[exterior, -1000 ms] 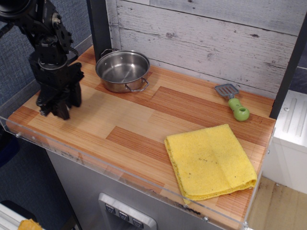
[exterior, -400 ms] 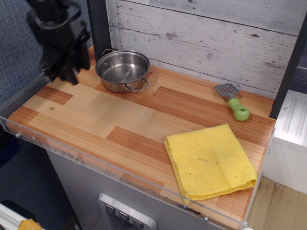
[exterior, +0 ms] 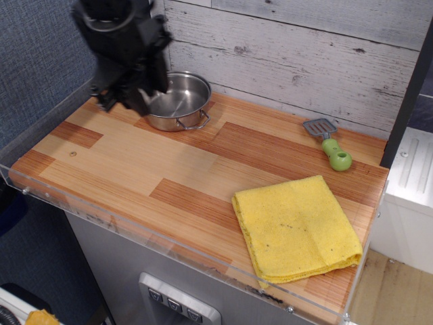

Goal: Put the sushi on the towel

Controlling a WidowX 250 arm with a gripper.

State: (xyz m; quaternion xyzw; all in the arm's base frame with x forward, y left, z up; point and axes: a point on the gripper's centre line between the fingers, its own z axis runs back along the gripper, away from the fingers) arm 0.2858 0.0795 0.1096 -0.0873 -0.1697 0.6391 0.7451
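Observation.image shows the black gripper [exterior: 127,101] in the upper left of the frame, blurred, hanging above the counter [exterior: 169,169] and overlapping the left rim of the steel pot [exterior: 177,101]. Whether its jaws are apart or together cannot be told through the blur. The sushi cannot be made out anywhere; if it is at the gripper, the dark smear hides it. The towel [exterior: 295,227], a folded yellow cloth with small dark specks, lies flat in the lower right of the frame near the counter's front edge, well apart from the gripper. A spatula [exterior: 329,143] with a green handle and grey blade lies at the right, above the towel and near the plank wall [exterior: 298,54].
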